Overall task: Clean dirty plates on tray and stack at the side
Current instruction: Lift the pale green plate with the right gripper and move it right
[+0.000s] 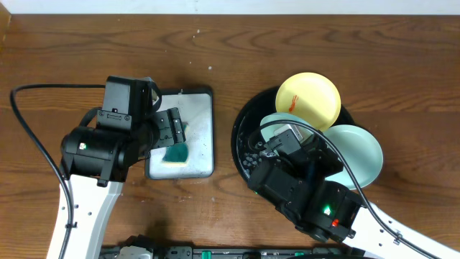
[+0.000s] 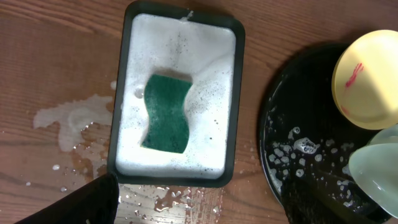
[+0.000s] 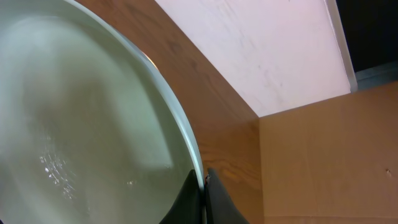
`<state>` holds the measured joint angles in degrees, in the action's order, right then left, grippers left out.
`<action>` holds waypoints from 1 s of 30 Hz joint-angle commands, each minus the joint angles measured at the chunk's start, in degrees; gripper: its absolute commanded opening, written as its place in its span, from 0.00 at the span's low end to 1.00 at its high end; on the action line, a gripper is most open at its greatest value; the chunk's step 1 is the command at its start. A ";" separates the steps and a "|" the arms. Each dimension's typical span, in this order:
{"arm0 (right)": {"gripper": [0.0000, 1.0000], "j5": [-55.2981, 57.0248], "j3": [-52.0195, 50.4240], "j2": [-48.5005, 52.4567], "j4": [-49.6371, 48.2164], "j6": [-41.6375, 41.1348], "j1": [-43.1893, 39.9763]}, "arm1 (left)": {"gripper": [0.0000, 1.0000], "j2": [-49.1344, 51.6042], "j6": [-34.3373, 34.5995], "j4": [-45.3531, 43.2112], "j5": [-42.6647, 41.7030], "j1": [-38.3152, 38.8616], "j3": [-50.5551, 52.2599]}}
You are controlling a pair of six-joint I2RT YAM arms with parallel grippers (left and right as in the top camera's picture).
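Observation:
The black tray [image 1: 243, 140] lies right of centre and also shows in the left wrist view [image 2: 280, 155], wet with foam. The yellow plate [image 1: 307, 101] with a red smear rests at its far side and shows in the left wrist view [image 2: 367, 81]. One mint plate [image 1: 357, 155] overhangs the tray's right rim. A second mint plate [image 1: 273, 121] is partly hidden under my right arm. My right gripper [image 3: 204, 183] is shut on the rim of a mint plate [image 3: 81, 124], which is tilted. My left gripper [image 1: 171, 132] is open and empty above the sponge dish.
A white dark-rimmed sponge dish [image 1: 205, 137] with a few wet spots holds a green sponge [image 2: 166, 113], which also shows from overhead [image 1: 176, 152]. Water is spilled on the wood left of and in front of the dish [image 2: 68, 118]. A cardboard box [image 3: 323, 162] stands beyond the table's edge.

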<state>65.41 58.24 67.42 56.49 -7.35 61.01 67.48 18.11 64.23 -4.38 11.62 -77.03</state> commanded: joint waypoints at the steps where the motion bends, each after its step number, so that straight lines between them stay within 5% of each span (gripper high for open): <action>1: 0.01 2.25 1.18 -0.68 -0.15 -0.09 0.59 | 0.84 -0.13 -0.28 0.20 -0.15 -0.31 -0.11; 10: 0.01 -0.09 1.09 -0.66 -0.17 -5.55 -0.35 | 0.84 -0.13 -0.28 0.20 -0.15 -0.31 -0.11; 14: 0.01 -13.27 0.04 0.11 -2.03 -12.00 -7.96 | 0.84 -0.13 -0.31 0.20 -0.15 -0.31 -0.11; 19: 0.01 -24.02 0.87 0.98 -0.98 -10.36 -17.92 | 0.84 -0.13 -0.28 0.20 -0.15 -0.31 -0.11; 26: 0.01 -20.70 2.32 0.09 -3.74 0.37 -15.82 | 0.84 -0.13 -0.28 0.20 -0.15 -0.31 -0.11; 30: 0.01 -9.38 2.58 0.17 -3.63 -1.05 -13.68 | 0.84 -0.13 -0.28 0.20 -0.15 -0.31 -0.11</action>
<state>48.84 58.78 68.51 53.25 -9.91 46.09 67.48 18.11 64.25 -4.38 11.62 -77.03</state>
